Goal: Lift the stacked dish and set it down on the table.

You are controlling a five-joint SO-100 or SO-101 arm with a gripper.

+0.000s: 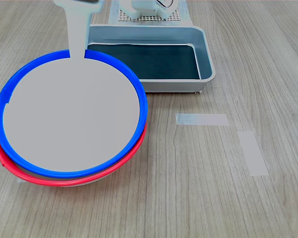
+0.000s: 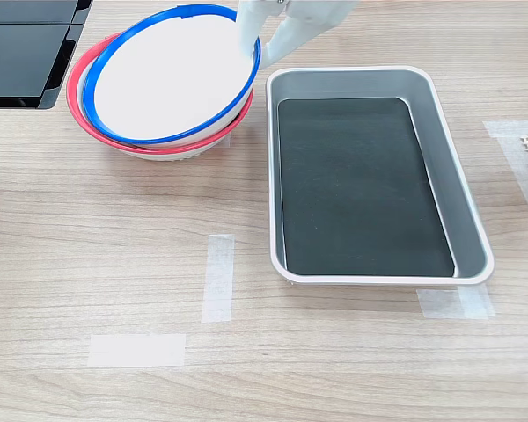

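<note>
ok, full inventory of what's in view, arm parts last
blue dish: 1, blue rim, pale grey-white centre; stacked on the red dish, tilted, at the first exterior view's left.
red dish: 1, red rim; under the blue dish, on the table.
tray: 1, metal with dark bottom; beside the dishes, nothing in it.
tape strips: several, pale; stuck flat on the table.
table: 1, light grey-brown wood grain.
mesh piece: 1, white; behind the tray in the first exterior view.
black panel: 1; top left corner of the second exterior view.
hand: 1, white; at the blue dish's rim, tray side.
</note>
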